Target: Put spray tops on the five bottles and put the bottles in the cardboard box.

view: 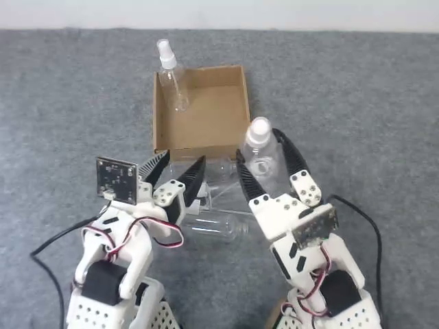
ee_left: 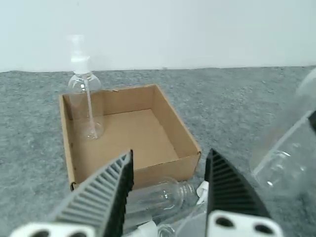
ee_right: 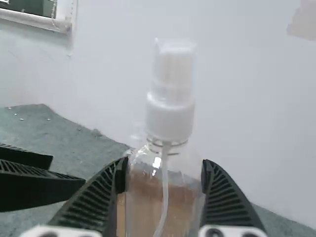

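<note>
- A capped spray bottle (view: 261,159) is clamped upright between the jaws of the right gripper (view: 258,145), at the near right corner of the cardboard box (view: 195,146).
- One finished bottle (view: 173,81) is seen standing in the box's far left corner. Uncapped bottles (view: 218,227) are seen lying on the grey carpet (view: 357,89) between the arms.
- The left gripper (view: 184,159) is held spread and empty above those loose bottles.
- The step in hand is judged to be boxing the held bottle. It should be raised clear of the wall, kept upright and carried over bare floor well apart from the standing bottle. It should be let go only once its base is seated.
- Tipping is to be expected if it is released too high.
</note>
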`<action>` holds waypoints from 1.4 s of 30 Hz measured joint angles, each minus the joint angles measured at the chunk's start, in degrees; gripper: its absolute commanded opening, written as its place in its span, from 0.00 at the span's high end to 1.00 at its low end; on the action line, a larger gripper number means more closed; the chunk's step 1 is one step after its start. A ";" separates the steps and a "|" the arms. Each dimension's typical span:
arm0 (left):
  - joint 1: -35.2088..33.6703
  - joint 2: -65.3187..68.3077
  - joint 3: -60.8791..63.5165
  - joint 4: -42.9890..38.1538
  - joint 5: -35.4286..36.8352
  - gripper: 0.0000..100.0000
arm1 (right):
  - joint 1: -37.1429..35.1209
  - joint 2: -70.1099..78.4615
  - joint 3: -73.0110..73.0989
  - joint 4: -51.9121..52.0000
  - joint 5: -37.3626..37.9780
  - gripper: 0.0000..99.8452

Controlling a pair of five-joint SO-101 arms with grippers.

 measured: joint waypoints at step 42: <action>-0.88 0.09 6.07 -7.56 0.00 0.78 | -9.93 36.84 -20.48 -10.11 -15.38 0.90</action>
